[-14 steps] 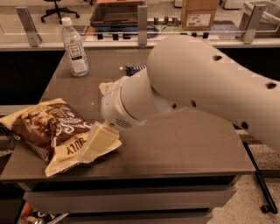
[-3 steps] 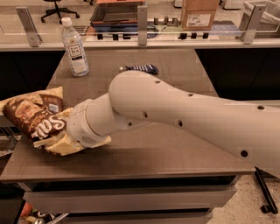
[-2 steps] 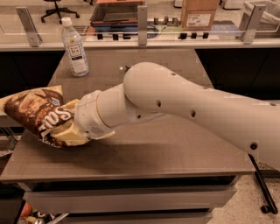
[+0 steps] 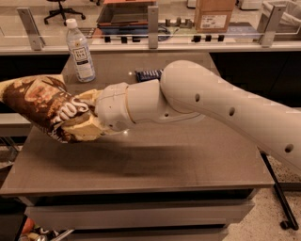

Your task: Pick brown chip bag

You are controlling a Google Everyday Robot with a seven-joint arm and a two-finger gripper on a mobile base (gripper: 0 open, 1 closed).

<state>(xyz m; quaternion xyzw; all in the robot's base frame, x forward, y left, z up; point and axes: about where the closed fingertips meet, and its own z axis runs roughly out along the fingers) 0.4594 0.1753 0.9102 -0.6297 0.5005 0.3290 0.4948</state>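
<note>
The brown chip bag (image 4: 42, 106), dark brown with white lettering and cream-yellow ends, hangs in the air over the left edge of the table (image 4: 188, 155), with its shadow on the tabletop below. My gripper (image 4: 92, 117) is at the bag's right end, at the tip of my white arm (image 4: 197, 101), which reaches in from the right. It is shut on the bag's cream end. The wrist and the bag mostly hide the fingers.
A water bottle (image 4: 80, 51) stands at the table's back left. A small dark blue candy bar wrapper (image 4: 148, 74) lies at the back middle, just behind my arm. A glass-railed counter with a cardboard box (image 4: 214, 14) runs behind the table.
The bag has come up off the table in my gripper and moved a little leftward. The arm has moved with it.
</note>
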